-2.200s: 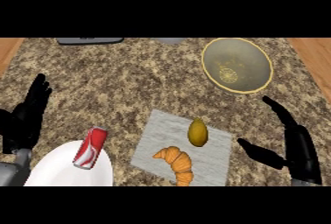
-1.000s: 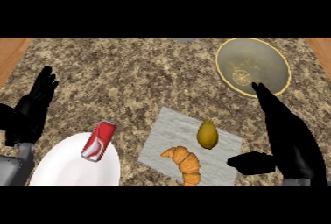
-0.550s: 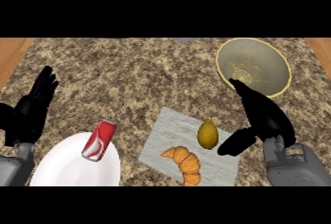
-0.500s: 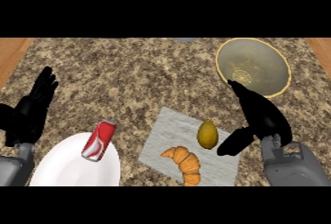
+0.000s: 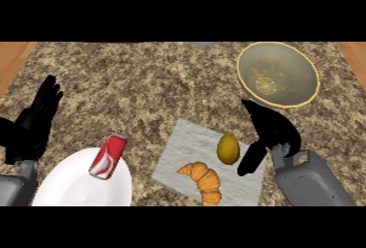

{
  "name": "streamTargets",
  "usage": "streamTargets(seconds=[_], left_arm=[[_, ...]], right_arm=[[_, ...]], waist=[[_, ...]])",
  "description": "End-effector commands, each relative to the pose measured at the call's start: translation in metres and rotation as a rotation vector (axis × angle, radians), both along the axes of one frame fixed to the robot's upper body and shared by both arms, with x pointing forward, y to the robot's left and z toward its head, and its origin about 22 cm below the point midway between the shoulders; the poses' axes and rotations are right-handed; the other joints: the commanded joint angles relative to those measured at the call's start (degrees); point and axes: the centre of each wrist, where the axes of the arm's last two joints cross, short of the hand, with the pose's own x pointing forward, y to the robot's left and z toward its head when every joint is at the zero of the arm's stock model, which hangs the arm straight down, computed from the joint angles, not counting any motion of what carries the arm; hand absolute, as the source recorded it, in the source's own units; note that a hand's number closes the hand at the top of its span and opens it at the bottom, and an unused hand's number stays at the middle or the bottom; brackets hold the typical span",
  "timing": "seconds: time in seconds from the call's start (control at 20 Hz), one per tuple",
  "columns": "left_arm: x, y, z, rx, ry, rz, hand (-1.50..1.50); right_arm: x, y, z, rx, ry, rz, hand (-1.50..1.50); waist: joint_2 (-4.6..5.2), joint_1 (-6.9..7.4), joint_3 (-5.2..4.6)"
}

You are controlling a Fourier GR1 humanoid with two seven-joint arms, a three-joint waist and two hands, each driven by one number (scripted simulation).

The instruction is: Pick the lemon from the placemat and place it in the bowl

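Lemon [image 5: 228, 148] sits on the grey placemat [image 5: 186, 150], right of centre on the speckled bench [image 5: 157, 87], with a croissant [image 5: 204, 181] just near of it on the same mat. Right hand [image 5: 268, 133] hangs just right of the lemon, fingers extended and holding nothing, thumb pointing down beside the fruit. Bowl [image 5: 279, 73] waits far right. Left hand [image 5: 34, 123] rests open at the left edge. On the white plate [image 5: 68, 186], near left, lies a red can [image 5: 108, 156]; its lettering can't be read.
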Motion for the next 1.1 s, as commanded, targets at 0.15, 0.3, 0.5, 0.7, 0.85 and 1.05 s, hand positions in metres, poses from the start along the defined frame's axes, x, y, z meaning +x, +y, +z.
streamTargets(seconds=[0.15, 0.3, 0.5, 0.7, 0.85, 1.05], left_arm=[[0.002, 0.004, 0.004, 0.005, 0.005, -0.005, 0.00], [0.015, 0.010, -0.001, -0.004, 0.017, 0.013, 0.00], [-0.012, -0.002, 0.005, -0.007, -0.007, -0.003, 0.00], [-0.003, 0.018, -0.006, 0.010, -0.016, 0.012, 0.00], [-0.012, 0.014, 0.005, -0.003, -0.004, -0.001, 0.00], [-0.004, 0.019, -0.003, -0.005, 0.003, 0.003, 0.00]], right_arm=[[0.007, 0.026, -0.008, -0.181, -0.053, -0.038, -1.50], [0.001, 0.027, -0.024, -0.159, -0.024, -0.052, -1.50], [-0.011, 0.048, -0.037, -0.133, 0.032, -0.042, -1.50], [-0.001, 0.030, -0.060, -0.136, 0.072, -0.044, -1.50], [-0.014, 0.046, -0.050, -0.117, 0.064, -0.065, -1.50], [-0.020, 0.032, -0.062, -0.138, 0.063, -0.057, -1.50]], waist=[[-0.02, -0.11, 0.03], [0.01, -0.48, 0.03], [-0.11, -0.15, 0.05], [0.04, -0.18, 0.04], [-0.09, -0.25, 0.04], [-0.06, -0.43, 0.04]])
